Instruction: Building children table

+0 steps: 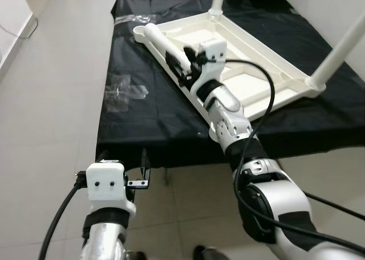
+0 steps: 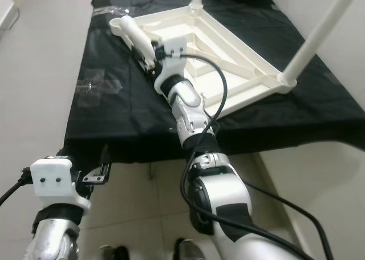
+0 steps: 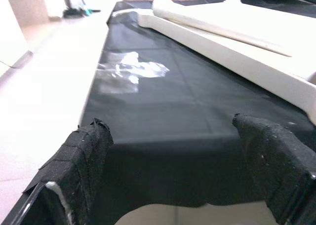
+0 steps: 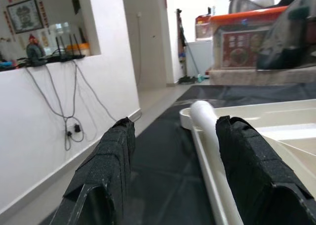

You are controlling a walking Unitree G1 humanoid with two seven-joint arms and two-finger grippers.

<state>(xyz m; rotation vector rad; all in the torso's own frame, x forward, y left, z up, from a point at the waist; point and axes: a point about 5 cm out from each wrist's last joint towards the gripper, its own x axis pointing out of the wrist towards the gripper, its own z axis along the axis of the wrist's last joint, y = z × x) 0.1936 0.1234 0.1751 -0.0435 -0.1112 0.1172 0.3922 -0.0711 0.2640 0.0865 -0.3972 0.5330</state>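
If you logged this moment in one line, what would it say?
right gripper: open, at loose table leg | left gripper: open, idle by table edge | tabletop: upside down, two legs on

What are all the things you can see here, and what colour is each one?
Tabletop: one, cream-white, lying upside down on the black cloth.
Fitted legs: two, white, standing up from the tabletop's corners.
Loose leg: one, white, lying along the tabletop's left edge.
Black cloth: one, covering the long surface.
Clear plastic wrap: two pieces, on the cloth's left side.
Floor: pale tiles.
Right gripper: black fingers open beside the loose leg.
Left gripper: black fingers open, low before the cloth's near edge.
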